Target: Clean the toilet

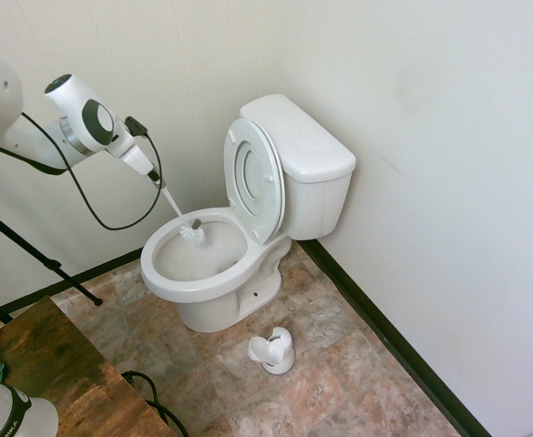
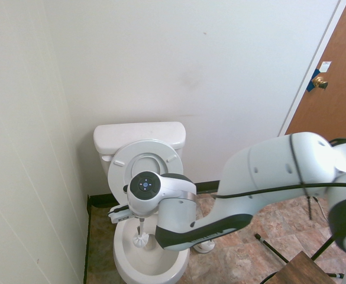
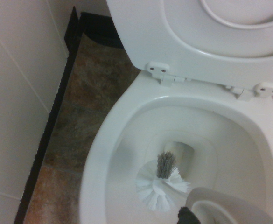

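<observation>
The white toilet [image 1: 307, 173] stands in the corner with its seat and lid [image 1: 252, 177] tipped up against the tank. My gripper [image 1: 154, 176] hangs above the bowl's far left rim, shut on the thin handle of a white toilet brush [image 1: 191, 233]. The bristle head sits just inside that rim. In the second exterior view the toilet [image 2: 138, 135] is partly covered by my arm, and the brush head [image 2: 140, 239] hangs in the bowl under the gripper [image 2: 138, 218]. The wrist view shows the brush head [image 3: 162, 184] over the drain of the bowl [image 3: 103, 154].
A small white brush holder [image 1: 272, 350] stands on the tile floor to the right of the bowl's base. A wooden tabletop [image 1: 47, 364] fills the near left corner. Walls close in on two sides, and a brown door [image 2: 332, 100] is at the far right.
</observation>
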### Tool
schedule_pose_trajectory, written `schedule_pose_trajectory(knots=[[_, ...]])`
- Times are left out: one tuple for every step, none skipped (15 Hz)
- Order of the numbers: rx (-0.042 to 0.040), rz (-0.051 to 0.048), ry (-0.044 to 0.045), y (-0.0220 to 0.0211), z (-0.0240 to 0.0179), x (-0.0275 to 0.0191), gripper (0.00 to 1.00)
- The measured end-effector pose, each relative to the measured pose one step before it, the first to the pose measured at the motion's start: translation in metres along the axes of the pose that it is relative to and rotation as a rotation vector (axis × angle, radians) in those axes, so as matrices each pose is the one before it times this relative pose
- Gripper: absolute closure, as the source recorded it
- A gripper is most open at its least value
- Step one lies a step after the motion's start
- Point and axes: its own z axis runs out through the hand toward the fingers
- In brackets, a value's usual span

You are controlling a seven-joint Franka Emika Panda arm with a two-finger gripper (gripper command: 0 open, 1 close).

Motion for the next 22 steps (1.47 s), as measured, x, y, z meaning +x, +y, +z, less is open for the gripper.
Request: schedule_pose_trajectory(knots=[[0.01092,0.00573,0.00914,0.00423,-0.02196,0.00308,1.00],[0.01398,0.00841,0.00639,0.00288,-0.02331,0.00614,1.00],[0.01545,0.01249,0.01073,0.00281,-0.02351,0.00906,1.00],[0.01258,0.01726,0.01050,0.00328,-0.02332,0.01174,1.00],[0.00834,0.01603,0.00689,0.00352,-0.02256,0.01419,1.00],[0.00354,0.01916,0.00678,0.00430,-0.02088,0.01678,1.00],[0.00103,0.02304,0.00899,0.00709,-0.01943,0.02203,1.00],[0.00133,0.02659,0.00747,0.00971,-0.01485,0.02483,1.00],[0.00027,0.02468,0.00721,0.01348,-0.01016,0.02670,1.00],[-0.00799,0.02674,0.00464,0.01830,-0.00609,0.02664,1.00],[-0.01162,0.02565,0.01410,0.02029,-0.00251,0.02732,1.00],[-0.01549,0.02511,0.01610,0.02194,0.00003,0.02349,1.00],[-0.01619,0.02055,0.00769,0.02192,0.00210,0.01941,1.00],[-0.01171,0.01846,0.00395,0.01631,0.00483,0.01547,1.00],[-0.00726,0.01771,0.00484,0.01139,0.00952,0.01307,1.00],[-0.00537,0.01669,0.00258,0.00768,0.01315,0.01050,1.00],[-0.00518,0.01267,-0.00025,0.00422,0.01592,0.00882,1.00],[-0.01064,0.01309,-0.00039,0.00185,0.01730,0.00640,1.00],[-0.01438,0.01259,-0.00142,0.00093,0.01973,0.00501,1.00],[-0.01791,0.01254,-0.00449,0.00148,0.02241,0.00485,1.00],[-0.02072,0.01161,-0.00477,0.00227,0.02362,0.00529,1.00],[-0.01966,0.00718,-0.00390,0.00180,0.02237,0.00460,1.00]])
